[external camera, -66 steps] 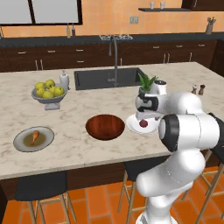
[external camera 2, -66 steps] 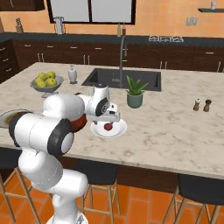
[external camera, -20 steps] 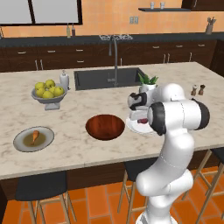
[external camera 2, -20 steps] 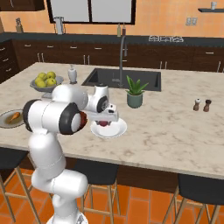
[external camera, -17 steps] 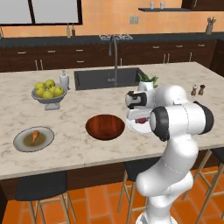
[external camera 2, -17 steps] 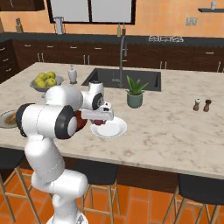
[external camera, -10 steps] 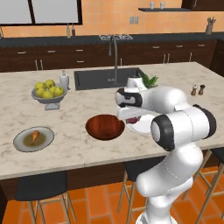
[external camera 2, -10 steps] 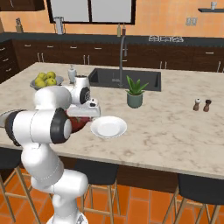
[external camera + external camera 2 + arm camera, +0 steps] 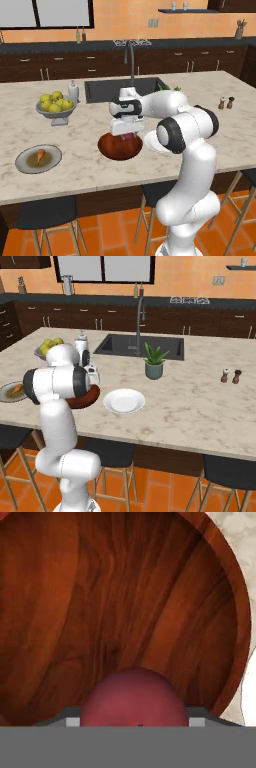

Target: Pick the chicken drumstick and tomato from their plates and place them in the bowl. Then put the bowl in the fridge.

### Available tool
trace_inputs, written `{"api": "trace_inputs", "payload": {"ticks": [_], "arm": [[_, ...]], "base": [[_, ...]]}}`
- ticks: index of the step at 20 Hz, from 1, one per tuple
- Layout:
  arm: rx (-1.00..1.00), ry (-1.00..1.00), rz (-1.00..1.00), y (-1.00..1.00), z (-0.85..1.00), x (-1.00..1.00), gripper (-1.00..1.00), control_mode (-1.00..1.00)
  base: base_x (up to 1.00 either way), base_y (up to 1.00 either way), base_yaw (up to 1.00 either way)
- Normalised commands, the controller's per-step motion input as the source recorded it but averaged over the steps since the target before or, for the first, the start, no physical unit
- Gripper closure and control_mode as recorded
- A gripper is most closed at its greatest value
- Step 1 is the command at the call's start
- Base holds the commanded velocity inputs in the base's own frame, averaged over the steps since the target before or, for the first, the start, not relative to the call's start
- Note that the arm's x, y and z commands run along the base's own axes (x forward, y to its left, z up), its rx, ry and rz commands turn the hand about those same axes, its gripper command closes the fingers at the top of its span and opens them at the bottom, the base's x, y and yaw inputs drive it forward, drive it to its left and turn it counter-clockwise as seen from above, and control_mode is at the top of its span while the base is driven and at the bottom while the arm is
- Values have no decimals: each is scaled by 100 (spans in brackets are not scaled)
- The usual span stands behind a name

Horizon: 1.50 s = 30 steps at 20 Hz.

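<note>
a: where is our pincer (image 9: 128, 135) now?

b: it hangs right over the bowl (image 9: 120, 146), pointing down. in the hand view the tomato (image 9: 134, 698) sits between our two tips, and under it we see the brown wood of the bowl (image 9: 120, 602).

a: so we hold the tomato?

b: yes, we think so. the jaws stand partway, pressed on the round red ball. it is a ball, so it has no long side to line up.

a: which way is the bowl from it?

b: straight below. in the hand view most of the bowl's inside lies toward 12 o'clock from the tomato, and the rim curves past at 3 o'clock. so the tomato looks to be inside the rim, a bit off the middle.

a: and our arm?

b: it bends from the base, up and over toward 9 o'clock in the left base view, with the hand tipped down at the bowl.

a: what else is left?

b: the chicken drumstick (image 9: 39, 155) lies on the grey plate (image 9: 25, 164), well apart at 9 o'clock from the bowl. the white plate (image 9: 124, 401) sits bare, just beside the bowl.
</note>
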Motion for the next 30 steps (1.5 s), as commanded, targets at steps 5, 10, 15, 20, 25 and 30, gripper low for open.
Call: {"api": "trace_inputs", "payload": {"ticks": [5, 10, 15, 20, 25, 30], "arm": [[0, -11, 0, 33, -65, 42, 100, -100], [0, -7, 0, 7, -43, 8, 100, -100], [0, 0, -1, 2, -15, 1, 100, -100], [0, 0, 0, 2, -32, 0, -100, -100], [0, 1, 0, 0, -2, -1, -100, -100], [0, -1, -1, -1, 39, -42, -100, -100]], "base": [[0, 0, 0], [0, 0, 0], [0, 0, 0], [0, 0, 0], [0, 0, 0], [0, 0, 0]]}}
